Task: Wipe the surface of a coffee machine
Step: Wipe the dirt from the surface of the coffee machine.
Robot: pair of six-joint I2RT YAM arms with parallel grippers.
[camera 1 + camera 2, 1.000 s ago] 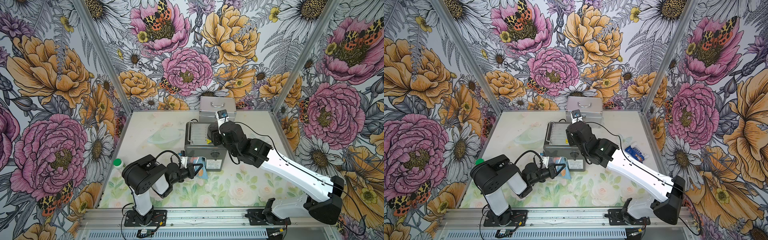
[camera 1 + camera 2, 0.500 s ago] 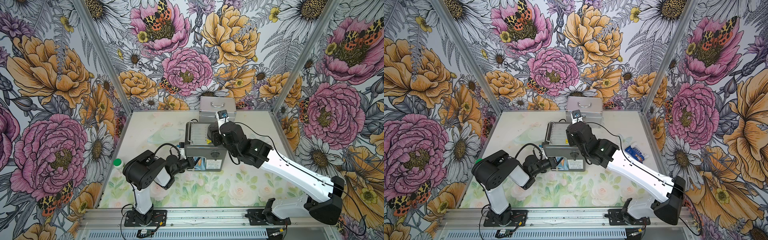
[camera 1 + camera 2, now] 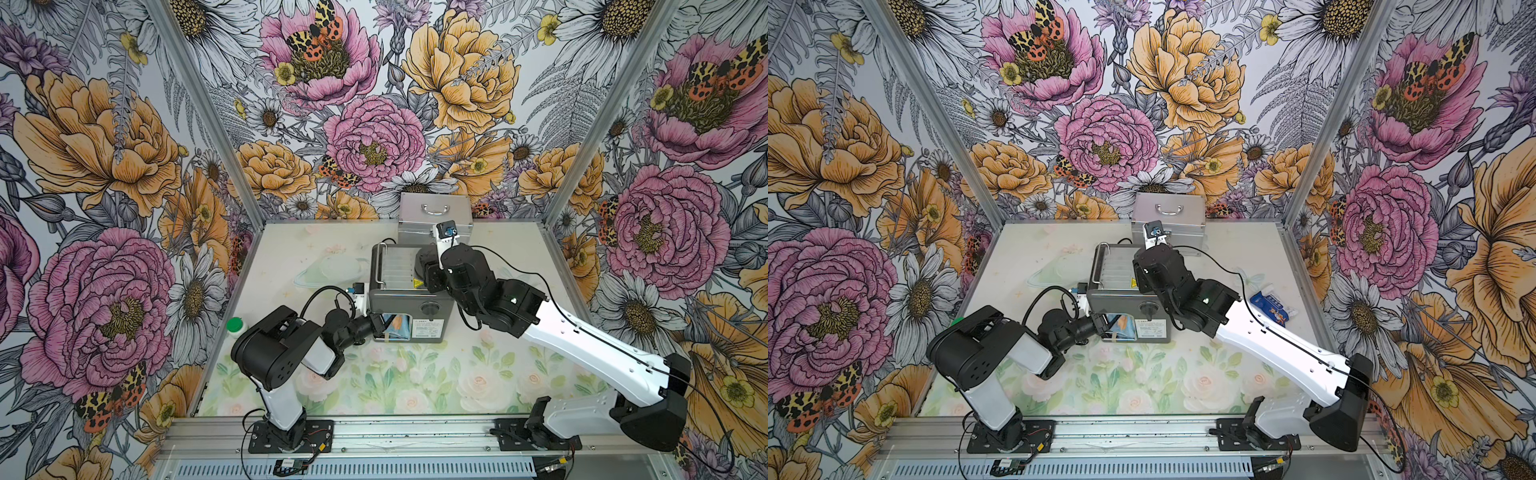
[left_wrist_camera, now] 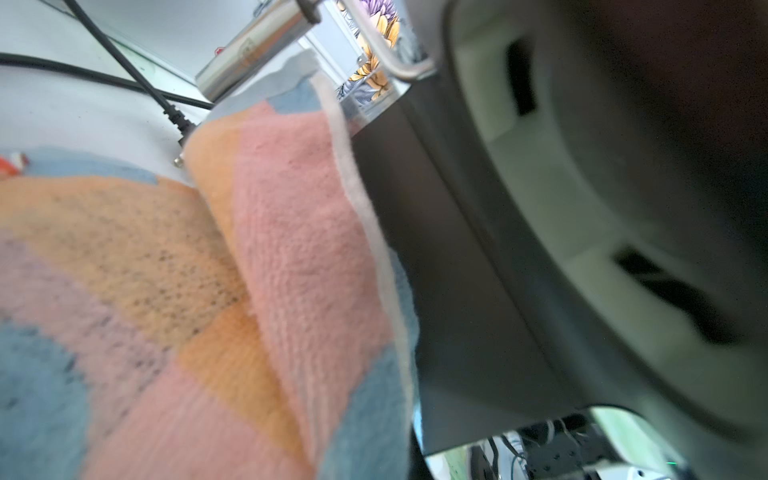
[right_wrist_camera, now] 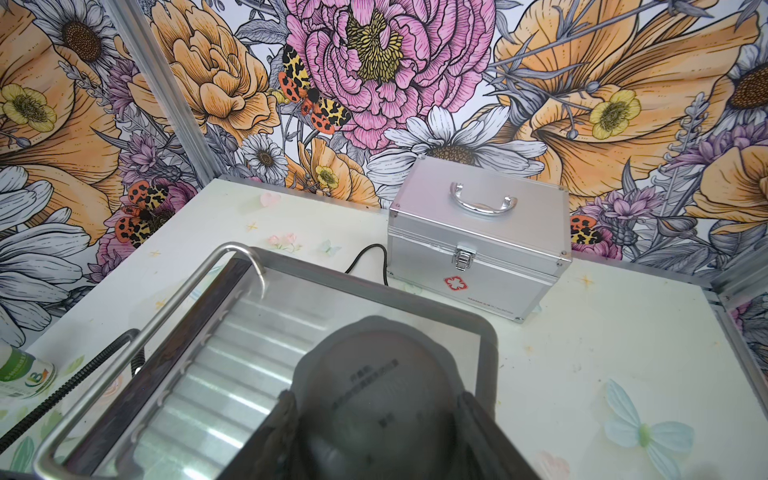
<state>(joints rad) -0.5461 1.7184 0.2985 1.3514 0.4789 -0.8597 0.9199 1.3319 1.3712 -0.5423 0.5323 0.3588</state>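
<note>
The dark-grey coffee machine [image 3: 395, 299] [image 3: 1121, 305] stands mid-table, its ribbed top tray [image 5: 232, 374] facing up. My left gripper [image 3: 380, 324] [image 3: 1102, 322] is shut on a pink, orange and blue cloth [image 3: 397, 326] [image 4: 291, 249], which is pressed against the machine's lower front beside the white label [image 3: 426, 330]. Its fingers are hidden behind the cloth in the left wrist view. My right gripper [image 5: 376, 399] reaches over the machine from the right. One finger sits tight on each side of the grey dome cap [image 5: 374, 357] on top.
A silver case with a handle [image 3: 434, 216] stands behind the machine at the back wall. A green-capped bottle [image 3: 237, 324] is by the left wall. A blue packet [image 3: 1271, 307] lies right of the machine. The black power cable [image 5: 370, 257] runs behind the machine.
My left gripper lifted the cloth a little at the machine's lower front and is still moving. The right arm has not moved.
</note>
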